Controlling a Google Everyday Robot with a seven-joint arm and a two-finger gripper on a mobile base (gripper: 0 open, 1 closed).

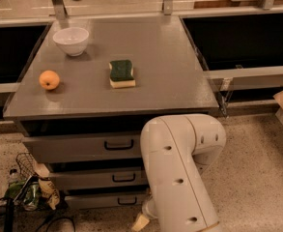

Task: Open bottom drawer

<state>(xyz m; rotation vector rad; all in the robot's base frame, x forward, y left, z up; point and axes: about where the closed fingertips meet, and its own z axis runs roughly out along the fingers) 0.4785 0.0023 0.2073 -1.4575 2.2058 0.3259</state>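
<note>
Low at the bottom drawer point(92, 200): my gripper point(142, 220) is hovering by its right end.
Jaws: hiding behind my arm point(179, 178); I can't tell their grip.

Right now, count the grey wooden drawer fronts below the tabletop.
3, stacked: widest grey drawer front on top, mid-sized grey drawer front under it, narrow bottom drawer lowest, the gripper by its right end. The white arm hides their right ends.

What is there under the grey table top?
Top drawer, middle drawer and bottom drawer, stacked. The arm covers their right parts. The gripper is low, by the bottom drawer. Drawer contents are hidden.
</note>
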